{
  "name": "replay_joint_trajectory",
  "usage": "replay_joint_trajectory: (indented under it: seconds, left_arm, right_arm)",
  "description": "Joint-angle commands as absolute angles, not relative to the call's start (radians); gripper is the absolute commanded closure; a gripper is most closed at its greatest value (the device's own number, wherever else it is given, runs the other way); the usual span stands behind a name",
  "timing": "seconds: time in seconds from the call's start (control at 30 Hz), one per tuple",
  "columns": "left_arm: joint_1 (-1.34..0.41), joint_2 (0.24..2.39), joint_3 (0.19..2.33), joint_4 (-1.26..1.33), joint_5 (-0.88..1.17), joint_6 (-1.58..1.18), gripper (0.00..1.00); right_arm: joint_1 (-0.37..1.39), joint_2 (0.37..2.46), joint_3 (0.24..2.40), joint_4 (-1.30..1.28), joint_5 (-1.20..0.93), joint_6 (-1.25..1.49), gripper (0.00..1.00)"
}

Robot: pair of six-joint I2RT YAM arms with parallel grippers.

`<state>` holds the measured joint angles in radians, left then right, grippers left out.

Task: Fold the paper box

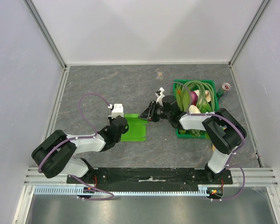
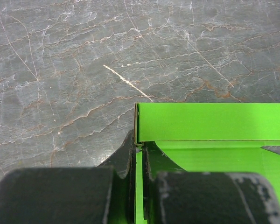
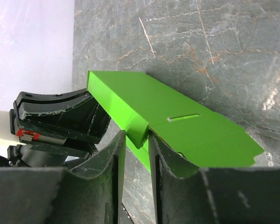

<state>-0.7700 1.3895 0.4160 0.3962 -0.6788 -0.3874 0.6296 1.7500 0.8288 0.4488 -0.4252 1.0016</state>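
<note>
My left fingers (image 2: 132, 151) are pressed close together, pinching a thin edge of the paper box (image 2: 210, 122). My right fingers (image 3: 122, 147) are close together too, pinching a corner on its other side. The box is bright green, and one long side is folded up. It is low on the grey worktop (image 1: 107, 88), between my two arms. A green crate (image 1: 213, 85) of vegetables sits by my right arm, with a can (image 1: 225, 88) just beside it.
</note>
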Motion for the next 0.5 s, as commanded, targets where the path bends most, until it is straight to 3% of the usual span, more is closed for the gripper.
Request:
replay_joint_trajectory:
  seconds: [0.0,0.17,0.27,0.43,0.47]
  left_arm:
    - [-0.775,1.365,0.422,0.414,-0.704,-0.405,0.98]
    - [-0.775,1.361,0.416,0.408,-0.701,-0.422,0.98]
    - [-0.773,1.367,0.414,0.41,-0.706,-0.428,0.98]
    - [-0.773,1.371,0.417,0.394,-0.715,-0.448,0.98]
    - [-0.775,1.371,0.416,0.393,-0.718,-0.454,0.98]
  right_arm:
    - [0.614,1.766,0.762,0.71,-0.463,1.144,0.7]
    - [0.606,1.805,0.73,0.834,-0.477,1.199,0.84]
    - [0.597,1.832,0.701,0.929,-0.491,1.253,1.0]
    - [0.595,1.83,0.696,0.905,-0.486,1.215,1.0]
    - [0.591,1.824,0.703,0.847,-0.482,1.2,0.95]
